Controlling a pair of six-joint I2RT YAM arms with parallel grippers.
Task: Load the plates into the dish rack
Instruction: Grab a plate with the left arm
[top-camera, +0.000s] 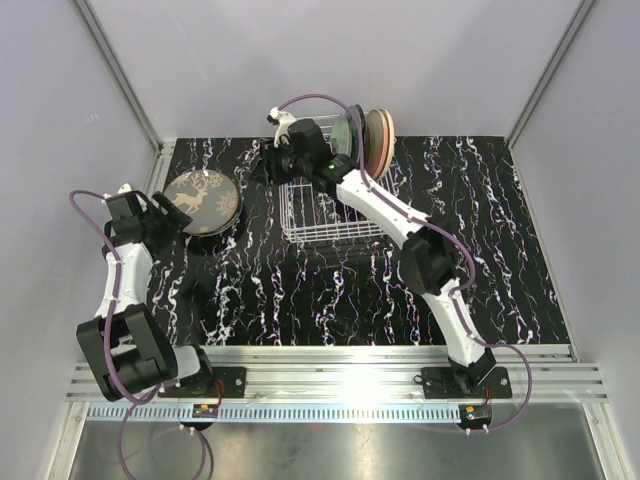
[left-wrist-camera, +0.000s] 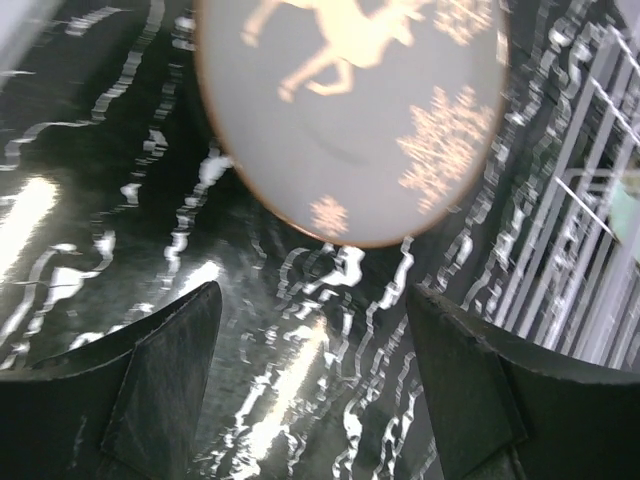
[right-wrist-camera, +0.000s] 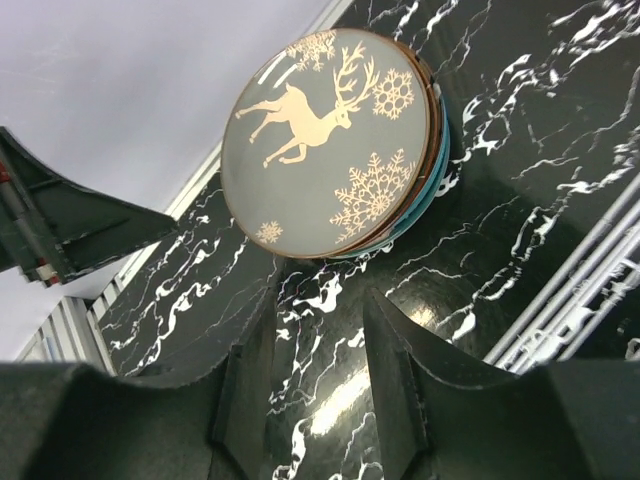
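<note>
A stack of plates (top-camera: 201, 200) lies flat at the table's left, topped by a grey-brown plate with a gold deer (right-wrist-camera: 330, 140), which fills the top of the left wrist view (left-wrist-camera: 350, 110). My left gripper (left-wrist-camera: 315, 390) stands open just left of the stack (top-camera: 160, 212), with only tabletop between its fingers (left-wrist-camera: 165, 380). The white wire dish rack (top-camera: 320, 212) sits mid-table, with several plates (top-camera: 365, 135) upright at its far end. My right gripper (right-wrist-camera: 320, 380) hangs open and empty by the rack's far left corner (top-camera: 265, 165), facing the stack.
The black marbled tabletop (top-camera: 330, 290) is bounded by grey walls and a metal rail at the near edge. Rack wires (right-wrist-camera: 590, 290) run close to the right gripper's right side. The left gripper's body (right-wrist-camera: 60, 230) shows at the left of the right wrist view.
</note>
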